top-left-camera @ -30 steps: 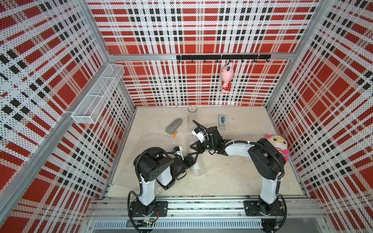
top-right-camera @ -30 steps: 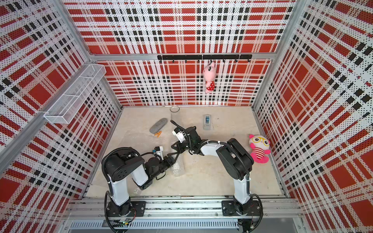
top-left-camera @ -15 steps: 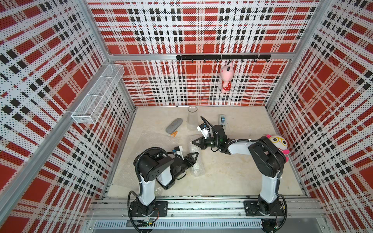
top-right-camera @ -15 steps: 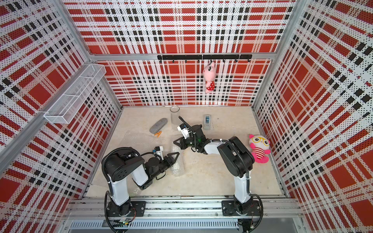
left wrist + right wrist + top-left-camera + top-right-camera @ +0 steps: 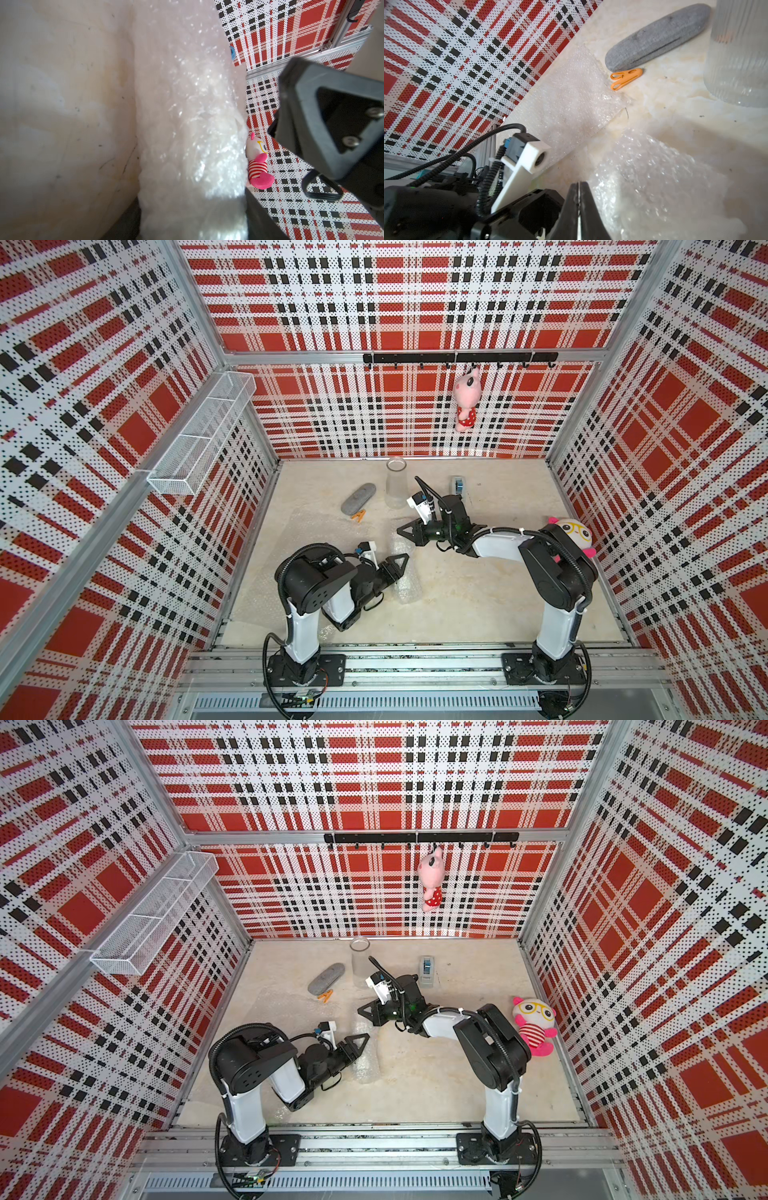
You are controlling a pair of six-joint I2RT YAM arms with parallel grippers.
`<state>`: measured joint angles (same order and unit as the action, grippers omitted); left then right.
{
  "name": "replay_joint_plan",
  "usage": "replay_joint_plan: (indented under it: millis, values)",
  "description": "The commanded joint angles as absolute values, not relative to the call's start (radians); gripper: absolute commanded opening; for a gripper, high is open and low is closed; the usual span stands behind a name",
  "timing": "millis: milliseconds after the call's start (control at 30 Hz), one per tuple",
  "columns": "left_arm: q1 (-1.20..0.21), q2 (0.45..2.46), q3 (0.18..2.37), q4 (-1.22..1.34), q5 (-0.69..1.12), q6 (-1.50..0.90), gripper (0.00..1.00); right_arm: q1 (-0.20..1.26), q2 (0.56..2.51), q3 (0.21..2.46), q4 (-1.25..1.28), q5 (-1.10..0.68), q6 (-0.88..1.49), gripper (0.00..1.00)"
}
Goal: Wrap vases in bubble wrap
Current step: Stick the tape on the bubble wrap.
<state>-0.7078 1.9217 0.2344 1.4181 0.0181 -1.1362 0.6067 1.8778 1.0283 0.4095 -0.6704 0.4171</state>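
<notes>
— Left end effector (image 5: 401, 561): how is it set?
— Clamped on the rolled bundle of clear bubble wrap (image 5: 408, 588) lying on the beige tabletop (image 5: 478, 593); that arm is folded low.
— Right end effector (image 5: 406, 531)?
— Fingers together, empty, arm stretched out level near the bundle's far end. Behind it the tall clear glass vase (image 5: 395, 485) stands upright.

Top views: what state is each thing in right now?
Clear glass vase: upright, unwrapped.
Bubble-wrapped bundle: lying on its side.
Flat bubble wrap sheet: spread out, unused.
Left gripper: jaws shut on the bubble-wrapped bundle.
Right gripper: jaws shut, holding nothing.
Orange clip: lying loose.
</notes>
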Motion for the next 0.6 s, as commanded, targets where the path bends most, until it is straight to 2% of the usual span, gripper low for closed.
replay_joint_plan:
  millis: [0,200,467,567]
  values:
    - [-0.715,1.954,0.219,1.275,0.024,-1.101,0.32,0.631,1.897,0.987,0.47,-0.685,0.447,0.09]
    - [-0.716,1.952,0.216,1.275,0.023,-1.099,0.32,0.638,2.035,0.987,0.578,-0.72,0.521,0.06]
    - [-0.716,1.954,0.221,1.272,0.024,-1.098,0.32,0.638,1.861,1.01,0.433,-0.662,0.431,0.07]
    - [-0.716,1.954,0.221,1.272,0.024,-1.1,0.32,0.638,1.901,1.004,0.464,-0.67,0.45,0.07]
